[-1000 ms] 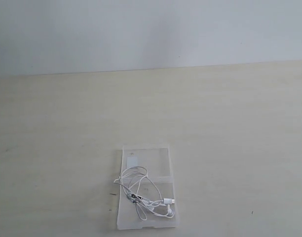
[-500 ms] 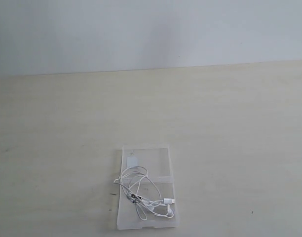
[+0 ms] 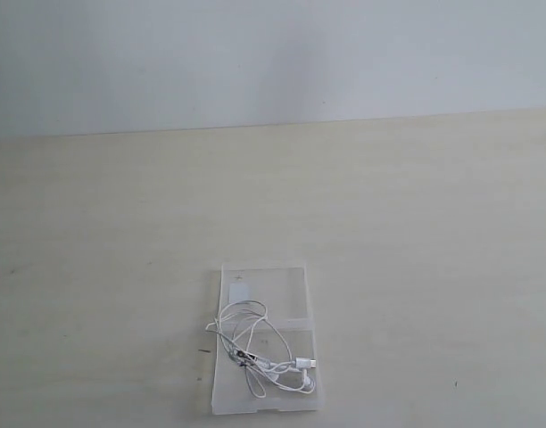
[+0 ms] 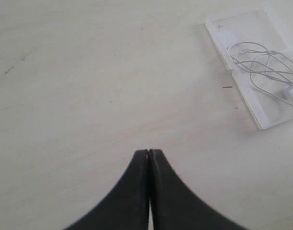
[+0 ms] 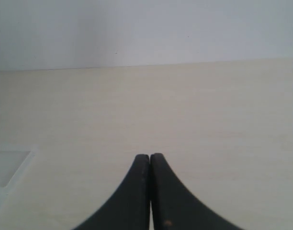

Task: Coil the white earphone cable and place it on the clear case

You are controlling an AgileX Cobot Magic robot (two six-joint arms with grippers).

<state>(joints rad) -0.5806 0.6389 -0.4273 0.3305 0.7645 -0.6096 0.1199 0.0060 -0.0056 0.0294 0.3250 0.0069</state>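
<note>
White earphone cable [image 3: 260, 343] lies loosely coiled on clear case [image 3: 291, 285]. Case flat on pale table [image 3: 389, 223], w/ white label [image 3: 239, 291].

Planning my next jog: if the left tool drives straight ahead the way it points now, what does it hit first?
The left tool, shut, would probably meet bare table first; the clear case and white earphone cable lie off that line. Depth is unclear.

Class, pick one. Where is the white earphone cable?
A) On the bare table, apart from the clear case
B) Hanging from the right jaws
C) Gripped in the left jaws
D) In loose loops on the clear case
D: the exterior view shows the white earphone cable lying in loose loops on the clear case.
</note>
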